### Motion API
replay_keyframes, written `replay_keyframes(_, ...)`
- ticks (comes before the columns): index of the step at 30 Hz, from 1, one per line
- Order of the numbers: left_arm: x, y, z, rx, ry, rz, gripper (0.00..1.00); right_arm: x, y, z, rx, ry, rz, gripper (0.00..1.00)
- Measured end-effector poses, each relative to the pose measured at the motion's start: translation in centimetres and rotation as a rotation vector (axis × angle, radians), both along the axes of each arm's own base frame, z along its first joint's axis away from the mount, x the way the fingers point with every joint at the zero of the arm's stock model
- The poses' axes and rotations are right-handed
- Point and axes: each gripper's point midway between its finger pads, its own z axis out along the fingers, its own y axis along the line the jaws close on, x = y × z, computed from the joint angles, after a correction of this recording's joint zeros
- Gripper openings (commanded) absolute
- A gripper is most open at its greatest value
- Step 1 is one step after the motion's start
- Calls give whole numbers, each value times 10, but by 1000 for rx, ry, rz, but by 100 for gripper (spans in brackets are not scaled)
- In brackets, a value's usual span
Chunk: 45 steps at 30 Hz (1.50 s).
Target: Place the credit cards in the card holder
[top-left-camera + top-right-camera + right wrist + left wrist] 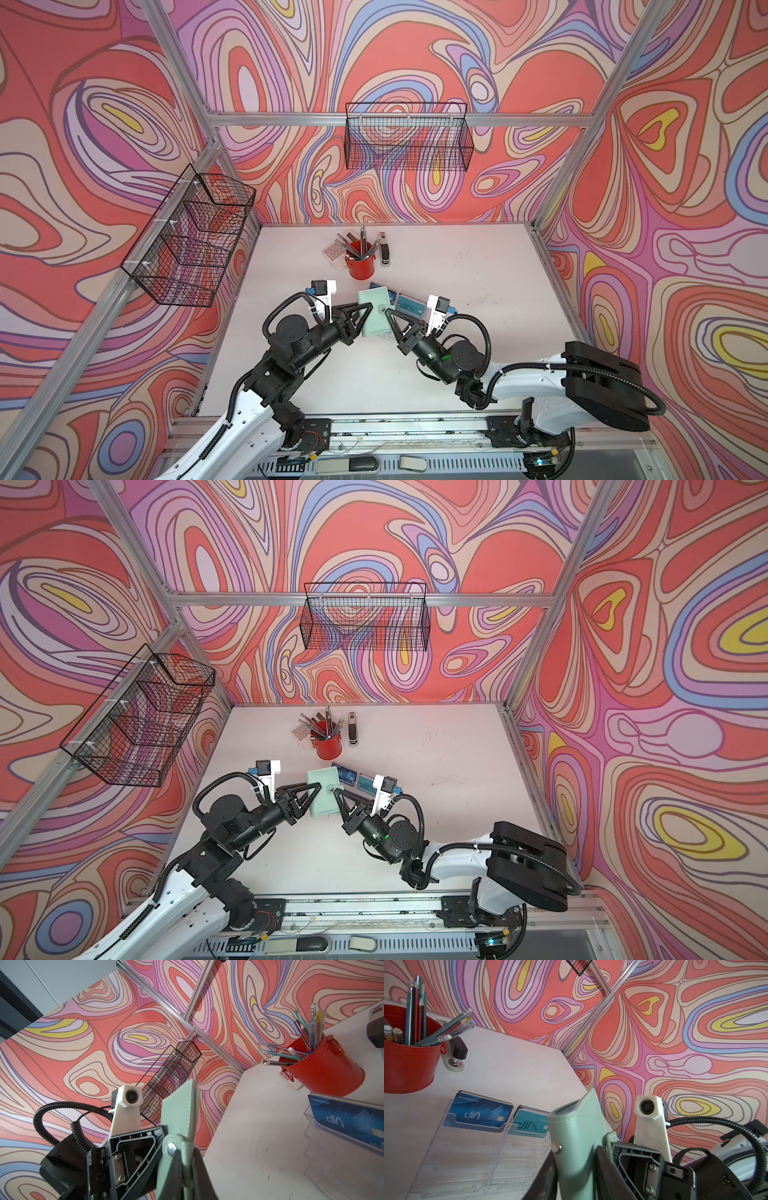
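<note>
The left gripper [365,314] is closing on the sage-green leather-like card holder [376,309]; the right gripper [390,315] pinches tight on its snap-button strap [178,1140].

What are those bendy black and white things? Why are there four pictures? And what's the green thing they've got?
Those are two robot arms. Each one ends in a pincer called a gripper.

Two pictures look down from above, side by side like a pair of eyes. The other two come from a small camera on each arm's wrist, looking along the pincer.

On the white table stand a red bucket of pens, a stapler and a calculator. A clear plastic stand holds a blue card and a teal card, both marked VIP.

The green thing is the card holder, a little wallet. The left gripper is closing on one edge of it, and the right gripper pinches its snap strap. Those two cards aren't inside it yet.
</note>
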Motion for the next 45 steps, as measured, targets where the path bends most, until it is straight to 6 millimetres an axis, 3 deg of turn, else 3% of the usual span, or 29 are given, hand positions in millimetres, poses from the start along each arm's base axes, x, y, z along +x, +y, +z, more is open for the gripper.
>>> replay_keyframes(14,-11,-4,5,-48,-35,-57,28,2,0,1,14,19,-6,0)
replay_keyframes(20,-12,-5,0,-50,-21,-69,0,2,1,0,9,25,-7,0)
replay_keyframes(21,-11,-4,-1,-48,-19,-62,0,3,2,0,4,25,-9,4)
replay_keyframes(25,-8,-1,-6,-25,6,-31,0,6,-2,-3,-53,23,-43,40)
replay_keyframes(27,-5,3,-11,-1,30,-2,0,10,-12,2,-80,19,-95,47)
replay_keyframes(30,0,11,-16,43,59,55,0,20,-29,17,-129,36,-202,47)
replay_keyframes(33,6,19,-10,83,71,111,0,31,-32,40,-174,43,-281,47)
replay_keyframes(36,12,24,0,104,64,150,0,37,-24,47,-231,46,-304,47)
replay_keyframes(45,24,31,-26,205,148,214,0,52,41,-17,-557,86,-221,46)
